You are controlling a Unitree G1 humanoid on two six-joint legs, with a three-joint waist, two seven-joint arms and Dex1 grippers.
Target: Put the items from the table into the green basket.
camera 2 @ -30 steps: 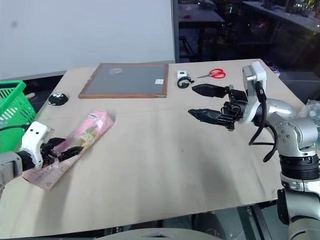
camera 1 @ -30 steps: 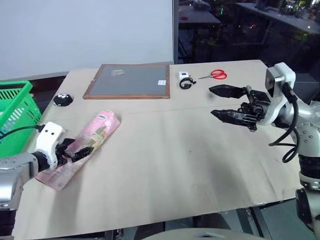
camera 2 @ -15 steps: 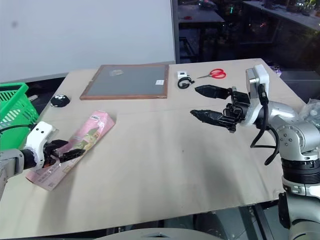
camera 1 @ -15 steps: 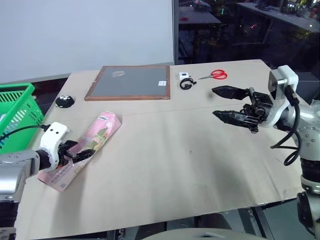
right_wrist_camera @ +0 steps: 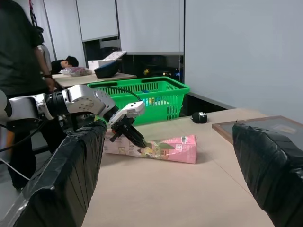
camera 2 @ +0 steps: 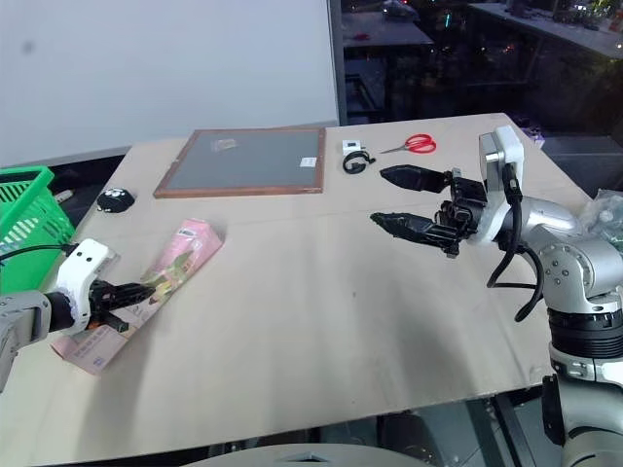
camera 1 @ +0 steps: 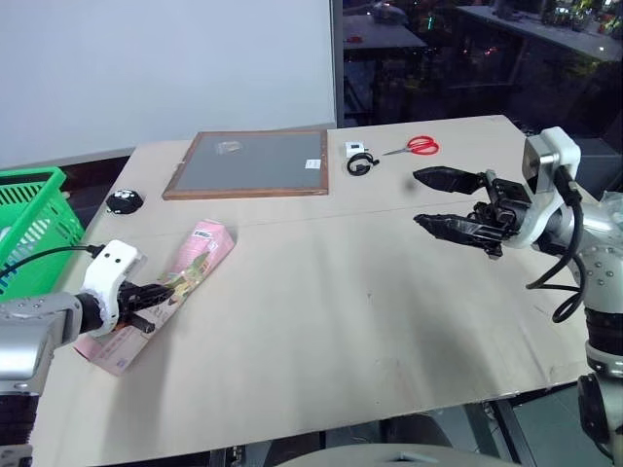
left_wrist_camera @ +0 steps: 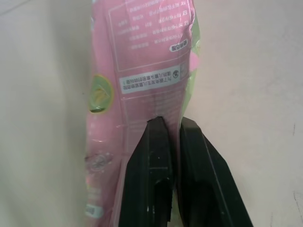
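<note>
**Left gripper clamped on the pink box**

The left gripper (camera 1: 161, 294) is closed on the edge of the pink box (camera 1: 185, 275), which lies flat at the table's (camera 1: 341, 321) 9 o'clock side. The green basket (camera 1: 34, 209) stands just off the table near 10 o'clock. The right gripper (camera 1: 433, 199) hovers spread wide at 3 o'clock, holding nothing.

head stereo overlooks table (camera 1: 389, 321), wrist views closer

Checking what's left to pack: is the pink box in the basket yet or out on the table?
Out. The pink box lies flat on the table, beside the green basket.
</note>
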